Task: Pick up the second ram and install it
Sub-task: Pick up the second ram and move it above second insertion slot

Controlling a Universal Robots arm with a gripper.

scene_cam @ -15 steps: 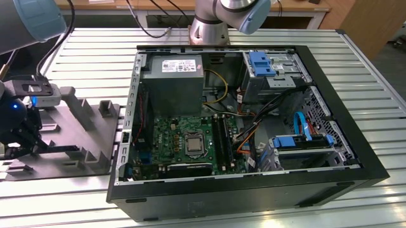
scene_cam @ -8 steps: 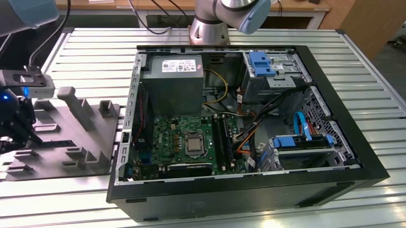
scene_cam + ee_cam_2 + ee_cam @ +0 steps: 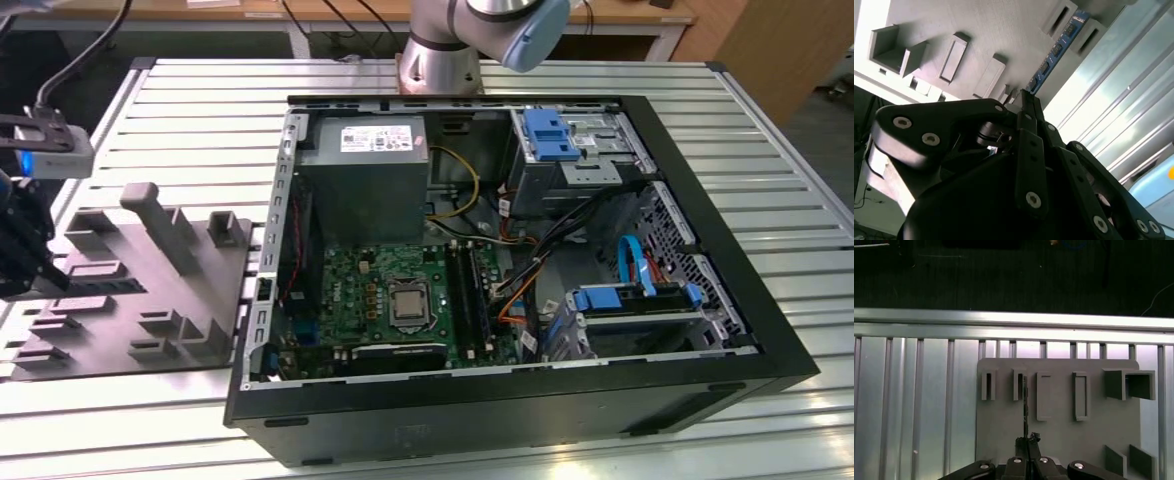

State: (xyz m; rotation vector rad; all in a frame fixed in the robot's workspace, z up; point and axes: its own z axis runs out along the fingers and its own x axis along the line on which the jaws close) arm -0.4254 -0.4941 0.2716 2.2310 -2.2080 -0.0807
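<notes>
Second ram (image 3: 1056, 49), thin flat blue stick, between matte black jaws

You get even, bright light from overhead in the exterior view. The table (image 3: 747, 120) slats shine pale, and the computer case (image 3: 534, 400) is softly shadowed inside. In the second wrist view glare whitens the slats, the gripper (image 3: 1025, 96) is nearly black, and the second ram (image 3: 1056, 47) is lit blue.

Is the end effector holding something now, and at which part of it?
Yes: the end effector is shut on the second ram, gripping the stick at one end.
</notes>
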